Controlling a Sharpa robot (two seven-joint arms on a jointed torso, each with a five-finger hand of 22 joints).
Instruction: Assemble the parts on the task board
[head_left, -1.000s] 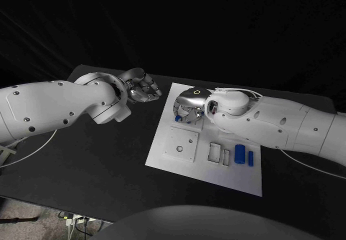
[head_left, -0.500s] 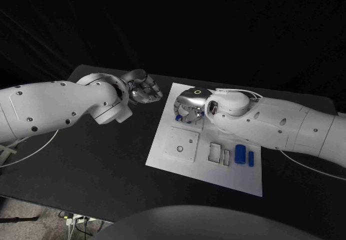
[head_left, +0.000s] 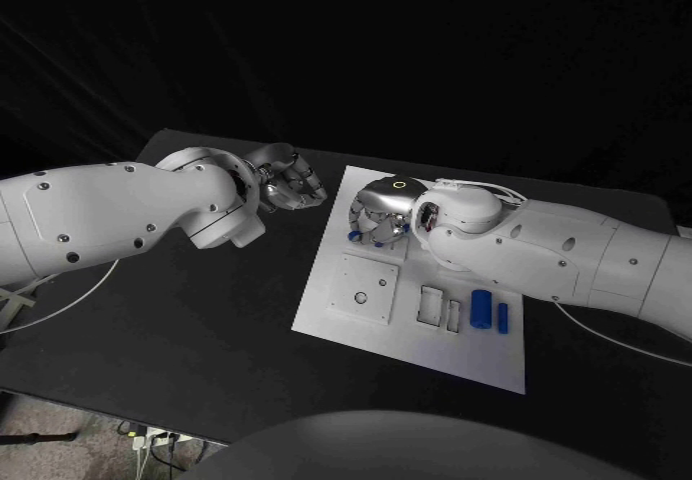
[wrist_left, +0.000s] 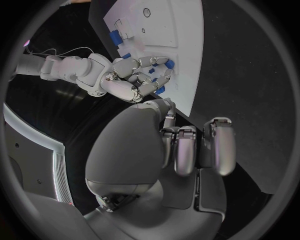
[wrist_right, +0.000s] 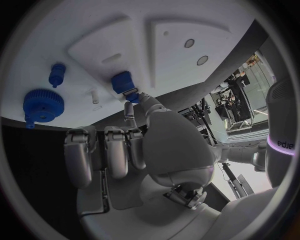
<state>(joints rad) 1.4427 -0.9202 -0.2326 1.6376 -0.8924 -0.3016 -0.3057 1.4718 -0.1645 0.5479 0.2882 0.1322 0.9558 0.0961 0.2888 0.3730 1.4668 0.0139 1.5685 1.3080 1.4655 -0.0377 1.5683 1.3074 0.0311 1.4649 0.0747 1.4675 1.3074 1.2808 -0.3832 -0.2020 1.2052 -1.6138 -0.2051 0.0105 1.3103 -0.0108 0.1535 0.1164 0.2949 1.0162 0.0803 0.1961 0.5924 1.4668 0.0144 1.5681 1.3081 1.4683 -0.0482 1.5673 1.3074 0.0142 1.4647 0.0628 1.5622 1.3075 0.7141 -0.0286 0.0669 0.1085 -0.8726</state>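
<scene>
Task board (head_left: 411, 335): white plate in the middle of the black tabletop (head_left: 188, 330), long side running from the far edge toward the robot.
Right hand (head_left: 378, 222): low over the far end of the board. In the right wrist view, most fingers (wrist_right: 112, 150) lie folded together against the palm, while one fingertip rests on a small blue part (wrist_right: 121, 81) beside a raised white block (wrist_right: 109, 47). Whether it pinches the part or only touches it, I cannot tell.
Probable reason: the hand looks set to seat or shift that part by the block; judgement only.
Left hand (head_left: 289, 183): off the board, above bare tabletop near the board's far left corner. Fingers (wrist_left: 187, 150) curled in together with nothing in them. Likely parked to leave the right hand room.
Other parts, far end: a round toothed blue piece (wrist_right: 42, 105) and a small blue peg (wrist_right: 56, 75) lie loose near the board's edge.
Other parts, near end: two blue bars (head_left: 489, 308) side by side, next to rectangular slots (head_left: 437, 307) and a square plate (head_left: 361, 287).
View differences: from the head, blue shows at the right hand's fingertips; the right wrist camera shows it closer up. The left wrist camera shows the right hand's fingers (wrist_left: 147, 75) from the side, curled in over the board.
Progress: several parts unseated; early, by my reading.
</scene>
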